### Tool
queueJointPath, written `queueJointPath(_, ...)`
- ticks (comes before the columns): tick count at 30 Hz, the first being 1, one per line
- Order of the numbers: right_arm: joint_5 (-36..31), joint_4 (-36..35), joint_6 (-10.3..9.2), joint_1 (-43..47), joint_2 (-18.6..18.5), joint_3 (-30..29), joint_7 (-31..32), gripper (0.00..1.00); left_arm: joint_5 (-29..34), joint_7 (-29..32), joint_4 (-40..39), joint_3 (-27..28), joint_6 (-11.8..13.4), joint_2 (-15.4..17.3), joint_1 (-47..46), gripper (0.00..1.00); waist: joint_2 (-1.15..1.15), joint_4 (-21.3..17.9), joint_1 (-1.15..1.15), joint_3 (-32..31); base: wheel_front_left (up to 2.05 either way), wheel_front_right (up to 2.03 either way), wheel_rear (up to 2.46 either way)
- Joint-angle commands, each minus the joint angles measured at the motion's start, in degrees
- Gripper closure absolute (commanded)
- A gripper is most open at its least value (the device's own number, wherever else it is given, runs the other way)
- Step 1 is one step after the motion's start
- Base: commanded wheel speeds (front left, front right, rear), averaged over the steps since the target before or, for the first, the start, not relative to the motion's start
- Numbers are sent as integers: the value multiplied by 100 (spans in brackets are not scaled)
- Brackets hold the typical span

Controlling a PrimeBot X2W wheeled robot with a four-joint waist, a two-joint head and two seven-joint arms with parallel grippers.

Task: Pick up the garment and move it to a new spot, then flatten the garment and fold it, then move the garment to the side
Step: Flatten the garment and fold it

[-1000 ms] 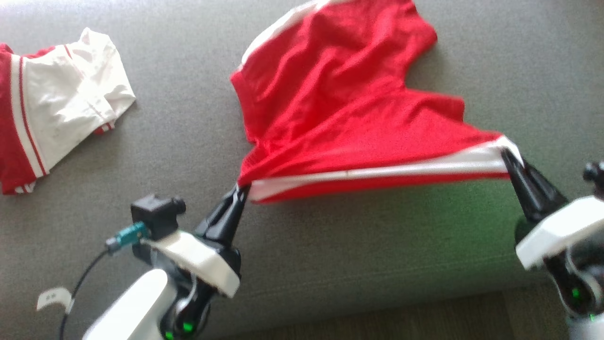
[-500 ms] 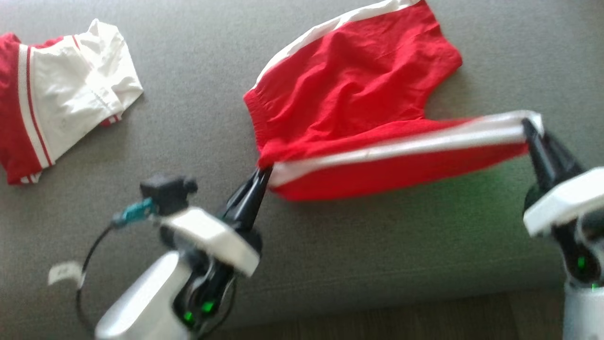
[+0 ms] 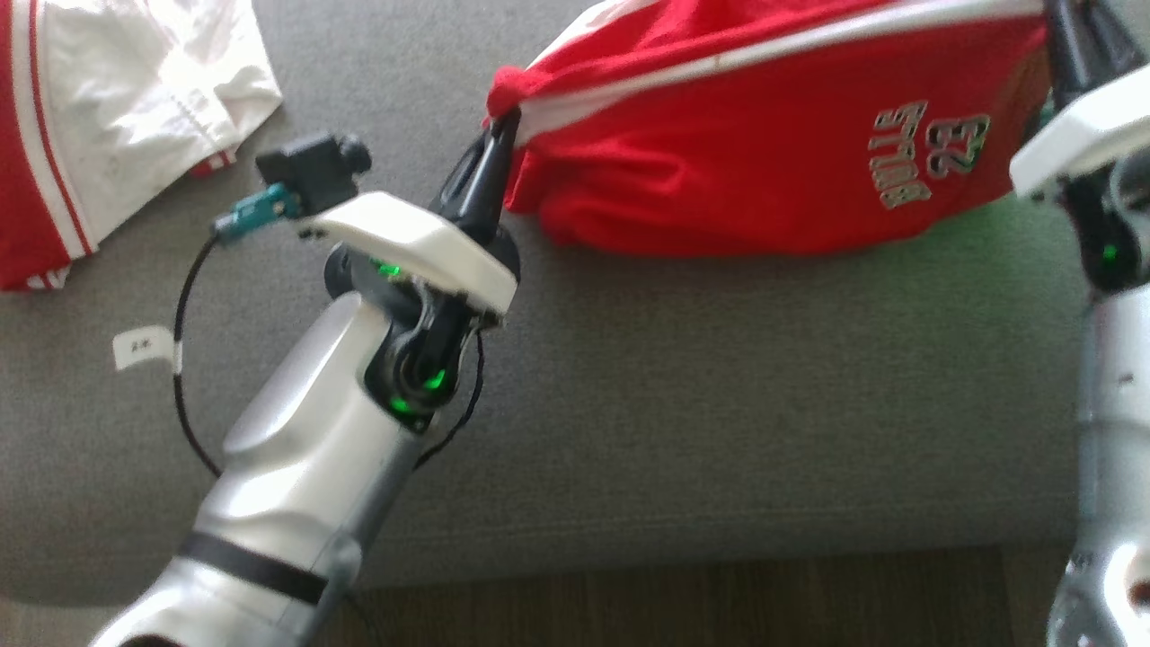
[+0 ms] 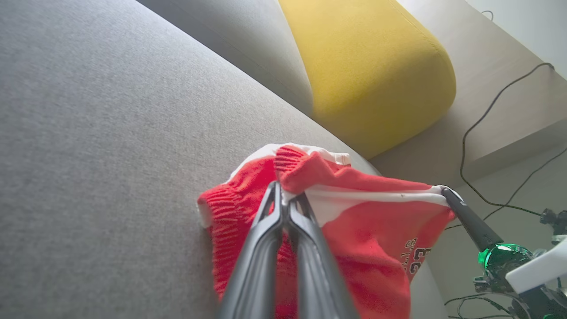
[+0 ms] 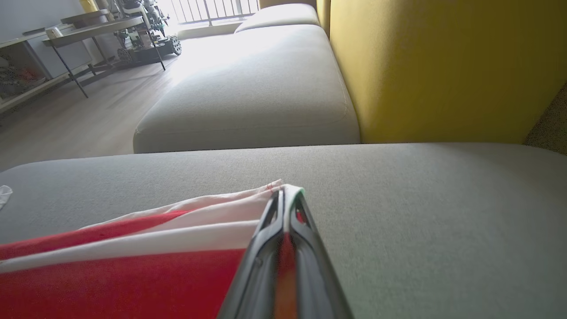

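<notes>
While both pairs of jaws are clamping its white-striped upper edge, the red garment (image 3: 764,153) is hanging stretched between them over the grey sofa seat (image 3: 719,404), its long axis running left to right across the head view. Left jaws are pinching the bunched waistband corner; right jaws are pinching the far striped corner. Neither arm is nearer: each is gripping one end. Left arm (image 3: 305,449) is reaching forward, fingers tilting rightward; right arm (image 3: 1114,359) is rising steeply at the view's edge. Lower fold is sagging close to the seat; contact cannot be told. The next move probably means lowering both ends evenly.
</notes>
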Motion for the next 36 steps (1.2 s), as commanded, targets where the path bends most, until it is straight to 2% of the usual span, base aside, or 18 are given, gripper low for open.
queueJointPath(1, -72, -3, -2, -307, -115, 186, -137, 100, -20, -55, -30, 255, 53, 38, -267, 100, 0, 125, -1, 151, 0, 0, 0)
queueJointPath(10, -341, 1536, -2, -1724, -470, 642, -699, 100, -67, -66, 697, 212, 34, -174, -1087, 100, 0, 310, -1, 551, 0, 0, 0)
queueJointPath(17, -489, 2604, -2, -2450, -521, 884, -1098, 100, -40, -204, 1221, 103, -62, -234, -1541, 100, 0, 372, -1, 708, 0, 0, 0)
queueJointPath(18, -485, 2735, -2, -2516, -508, 906, -1175, 100, -36, -219, 1295, 78, -70, -239, -1582, 97, 0, 374, -1, 718, 0, 0, 0)
queueJointPath(19, -478, 2857, -2, -2570, -496, 922, -1257, 69, -32, -238, 1364, 51, -80, -244, -1615, 58, 0, 374, -1, 723, 0, 0, 0)
queueJointPath(20, -472, 2951, -2, -2613, -491, 954, -1377, 4, -30, -253, 1424, 17, -88, -248, -1633, 0, 0, 375, -1, 723, 0, 0, 0)
queueJointPath(21, -456, 3037, -2, -2639, -490, 968, -1506, 0, -12, -275, 1473, -23, -86, -251, -1647, 0, 0, 377, -1, 715, 0, 0, 0)
queueJointPath(25, -329, 3267, -2, -2567, -527, 987, -1881, 0, 128, -440, 1470, -149, -90, -258, -1532, 0, 0, 362, -1, 563, 0, 0, 0)
queueJointPath(29, -73, 3300, -2, -2238, -569, 1017, -1916, 0, 474, -569, 1184, -150, 39, -147, -1079, 0, 0, 303, -1, 270, 0, 0, 0)
queueJointPath(31, 75, 3243, -2, -1970, -596, 1073, -1806, 0, 781, -590, 860, -84, 189, -22, -737, 0, 0, 272, -1, 89, 0, 0, 0)
queueJointPath(36, 508, 2804, -2, -1050, -600, 1223, -1352, 0, 1993, -596, -568, 443, 749, 209, 551, 0, 0, 201, -1, -361, 0, 0, 0)
